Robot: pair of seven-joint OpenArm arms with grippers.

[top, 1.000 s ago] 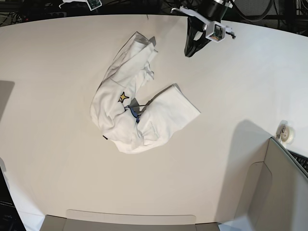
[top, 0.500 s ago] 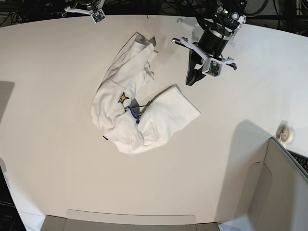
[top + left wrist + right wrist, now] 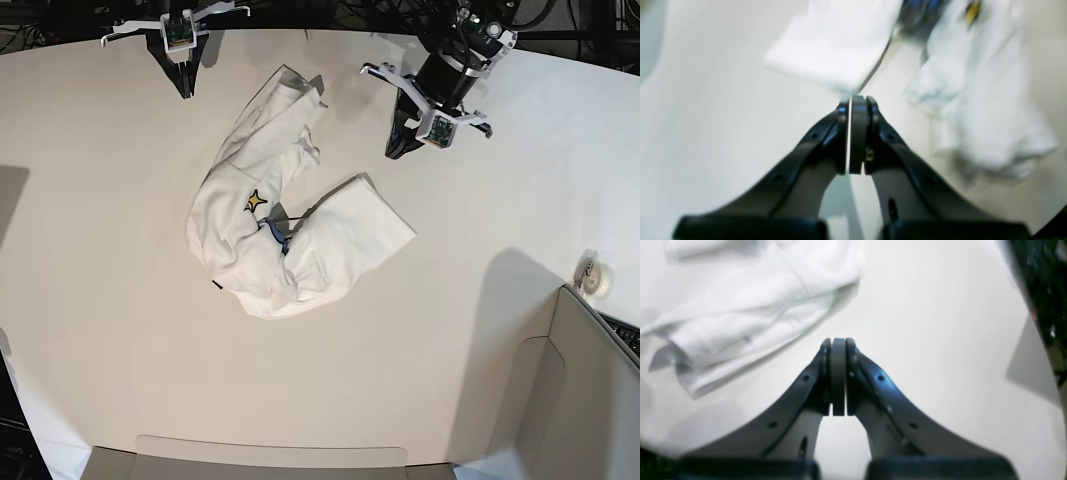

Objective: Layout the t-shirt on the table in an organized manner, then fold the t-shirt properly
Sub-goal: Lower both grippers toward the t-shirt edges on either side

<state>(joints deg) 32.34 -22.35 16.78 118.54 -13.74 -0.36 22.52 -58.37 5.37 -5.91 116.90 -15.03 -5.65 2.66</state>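
Observation:
The white t-shirt (image 3: pixel 285 215) lies crumpled in a curved heap mid-table, showing a yellow star and a bit of blue print. My left gripper (image 3: pixel 395 150) hovers shut over the table (image 3: pixel 100 250), just right of the shirt's far end. In the left wrist view the left gripper (image 3: pixel 853 100) has its jaws pressed together with nothing held, and the blurred t-shirt (image 3: pixel 836 43) is ahead. My right gripper (image 3: pixel 186 90) is shut near the far left edge. In the right wrist view the right gripper (image 3: pixel 838 340) is empty, with the t-shirt (image 3: pixel 740 316) to its upper left.
A grey-beige box panel (image 3: pixel 590 390) fills the near right corner, with a small white roll (image 3: pixel 598 278) beside it. Another beige panel (image 3: pixel 270 455) runs along the near edge. Dark cables lie beyond the table's far edge (image 3: pixel 1040 290).
The right arm has come in over the far left edge. The left arm came down toward the shirt's far end, then drew back slightly. The shirt has not moved.

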